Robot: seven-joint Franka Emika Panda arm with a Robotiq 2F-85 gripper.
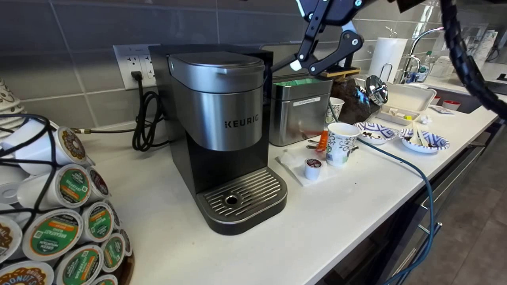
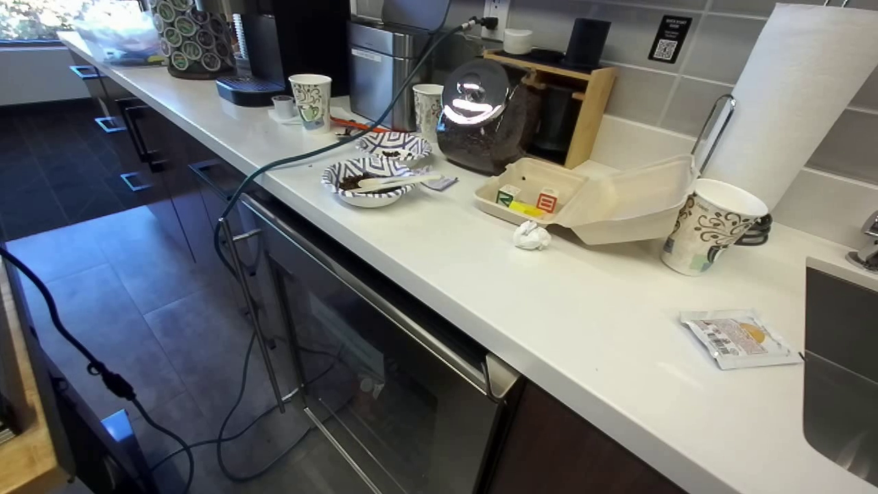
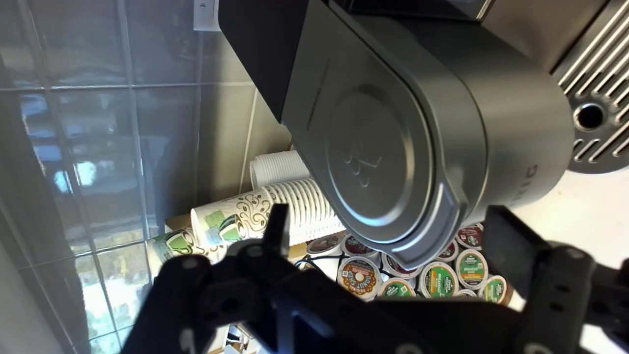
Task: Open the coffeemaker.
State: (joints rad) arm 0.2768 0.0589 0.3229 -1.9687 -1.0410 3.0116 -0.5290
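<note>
Found the coffeemaker [image 1: 222,114] on the white counter [image 1: 158,245], standing up straight by the grey wall tiles [image 1: 35,59], tall and silver and black, with KEURIG written on the front. Saw the grey lid [image 1: 216,59] on top, lying flat and down. Saw the striped drip tray [image 1: 253,198] at the bottom, with one dark hole [image 1: 231,200] in it.

Spotted the gripper [image 3: 388,221] up high, near the top of the coffeemaker, with fingers [image 3: 508,241] spread wide. In the wrist view, saw the lid's front lip [image 3: 425,246] showing in the gap from one finger to the other. Could not tell just how near to the lid.

Just beside the coffeemaker, saw a steel bin [image 1: 297,122] with a green bag [image 1: 297,82] inside. Then found a little white pod [image 1: 313,170] on a thin white sheet [image 1: 295,164], and next to that a paper cup [image 1: 340,148], standing up, near an orange packet [image 1: 323,139]. On the opposite side, saw a big heap of coffee pods [image 1: 53,233]. Close to the wall, in the wrist view, saw stacked cups [image 3: 250,211]. Farther down the counter, in an exterior view, saw two patterned bowls [image 2: 374,200] with brown bits inside, a big shiny jar [image 2: 477,140] and an open food box [image 2: 624,206].
</note>
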